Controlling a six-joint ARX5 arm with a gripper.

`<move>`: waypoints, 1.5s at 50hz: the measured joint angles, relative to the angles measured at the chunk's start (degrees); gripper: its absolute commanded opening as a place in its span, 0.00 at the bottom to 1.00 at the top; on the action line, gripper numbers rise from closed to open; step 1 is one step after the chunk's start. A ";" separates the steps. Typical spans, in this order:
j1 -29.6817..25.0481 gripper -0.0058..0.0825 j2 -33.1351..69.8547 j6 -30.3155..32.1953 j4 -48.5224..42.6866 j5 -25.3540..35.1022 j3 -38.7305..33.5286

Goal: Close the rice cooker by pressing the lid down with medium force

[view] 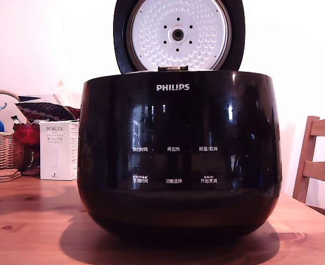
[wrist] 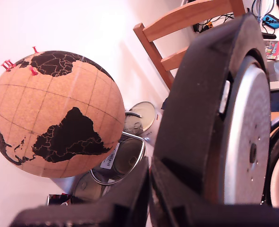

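Note:
The rice cooker is a large glossy black pot filling the middle of the exterior view, standing on a wooden table. Its lid stands open and upright, its silver dimpled underside facing that camera. My gripper does not show in the exterior view. The wrist view has the lid edge-on, with its black dome towards me and its silver plate facing away. There my gripper is shut with nothing in it, its black fingers close against the dome's outer side. Whether they touch it I cannot tell.
A cork globe with red pins stands behind the cooker, with glass pot lids below it. A wooden chair is at the exterior view's right. A white Porlex box and a wicker basket sit at its left.

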 measured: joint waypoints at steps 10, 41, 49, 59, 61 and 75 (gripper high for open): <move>-0.48 0.04 0.37 -0.02 0.44 0.02 0.35; -0.79 0.04 3.76 -3.32 -2.01 -0.02 1.60; -1.70 0.04 3.74 -4.09 -5.16 0.76 1.60; -4.87 0.04 3.37 -7.48 -8.90 3.78 1.60; -5.38 0.04 3.23 -7.58 -9.35 3.89 1.60; -6.29 0.04 3.23 -10.45 -11.80 4.26 1.51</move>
